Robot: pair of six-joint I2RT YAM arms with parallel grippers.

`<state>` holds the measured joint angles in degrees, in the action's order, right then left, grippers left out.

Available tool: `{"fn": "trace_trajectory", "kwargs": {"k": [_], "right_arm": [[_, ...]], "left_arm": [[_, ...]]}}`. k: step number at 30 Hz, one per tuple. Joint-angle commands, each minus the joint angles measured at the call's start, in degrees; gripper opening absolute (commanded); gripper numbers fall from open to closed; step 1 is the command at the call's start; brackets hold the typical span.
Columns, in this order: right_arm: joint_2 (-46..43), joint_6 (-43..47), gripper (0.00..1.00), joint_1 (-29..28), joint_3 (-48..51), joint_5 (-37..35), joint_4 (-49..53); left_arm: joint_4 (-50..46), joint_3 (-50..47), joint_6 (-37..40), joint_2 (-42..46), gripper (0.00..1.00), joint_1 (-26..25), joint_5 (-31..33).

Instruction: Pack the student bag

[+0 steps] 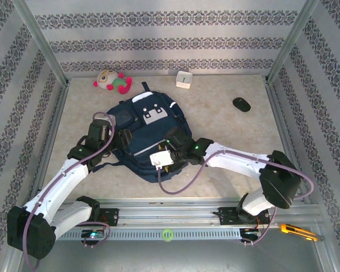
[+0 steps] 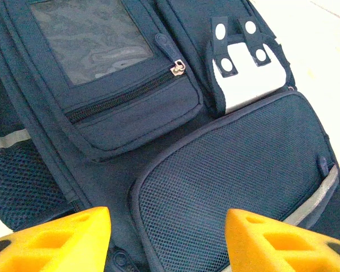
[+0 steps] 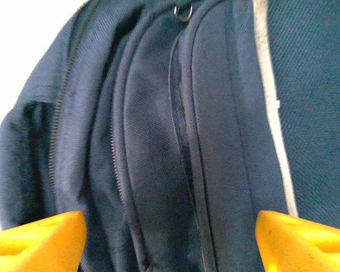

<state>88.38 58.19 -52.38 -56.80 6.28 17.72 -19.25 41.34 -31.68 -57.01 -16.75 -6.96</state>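
The student bag [image 1: 150, 127], a navy-blue backpack with white buckle patches, lies flat in the middle of the table. My left gripper [image 1: 123, 139] is at the bag's left side. In the left wrist view it [image 2: 167, 229] stands open just above a mesh pocket [image 2: 238, 170], with nothing between its yellow fingers [image 2: 68, 238]. A zipped front pocket with a clear window [image 2: 96, 34] lies beyond. My right gripper [image 1: 166, 160] is over the bag's near edge. It [image 3: 170, 229] stands open over dark folds and a zipper line [image 3: 116, 170] of the student bag [image 3: 215, 113], holding nothing.
A plush toy [image 1: 111, 80] and a white cube [image 1: 184, 79] sit near the back wall. A black mouse [image 1: 242, 104] lies at the back right. A yellow utility knife [image 1: 297, 232] and a green ring [image 1: 168, 233] rest on the front rail.
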Motion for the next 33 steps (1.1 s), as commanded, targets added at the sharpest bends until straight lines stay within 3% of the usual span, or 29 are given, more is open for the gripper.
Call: {"fn": "trace_trajectory", "kwargs": {"k": [1,3,6,10,13,17,22,23,24,29,33], "right_arm": [[5.37,-0.19,0.75,0.32,1.50,-4.54,-7.99],[8.53,-1.15,0.66,0.86,2.31,-7.49,-13.89],[9.29,0.06,0.29,0.71,4.35,-10.38,-19.24],[1.99,3.76,0.01,0.82,7.95,-8.04,-19.24],[-5.36,4.81,0.00,2.40,9.33,-3.69,-15.50],[-13.23,4.24,0.00,5.91,9.51,2.30,-9.71],[-16.55,4.21,0.00,8.24,10.92,5.82,-8.89],[-17.52,4.01,0.00,8.99,11.61,6.53,-8.72],[-17.63,3.98,0.00,9.05,11.77,6.47,-8.51],[-17.88,3.94,0.00,9.04,11.80,7.71,-8.31],[-17.79,3.53,0.00,9.06,11.78,8.22,-8.68]], "left_arm": [[3.03,-0.64,-0.84,0.40,0.55,0.60,-0.91],[3.00,-0.66,-0.45,0.40,0.55,0.65,-0.75],[3.34,-1.29,0.29,0.31,0.55,0.65,-0.65],[2.53,-1.52,6.19,0.26,0.54,0.67,-1.27],[2.36,-0.87,15.62,1.29,0.56,0.66,-3.23],[-1.21,1.46,37.14,2.96,0.58,0.60,-13.36],[-6.67,3.07,52.17,3.24,0.58,0.65,-21.52],[-13.46,4.15,65.37,2.08,0.57,0.43,-27.47],[-17.67,4.49,72.26,0.17,0.58,0.23,-27.49],[-21.73,4.23,84.05,-6.12,0.60,-0.06,-23.84],[-19.32,3.97,85.58,-10.12,0.63,-0.25,-24.36]]}}
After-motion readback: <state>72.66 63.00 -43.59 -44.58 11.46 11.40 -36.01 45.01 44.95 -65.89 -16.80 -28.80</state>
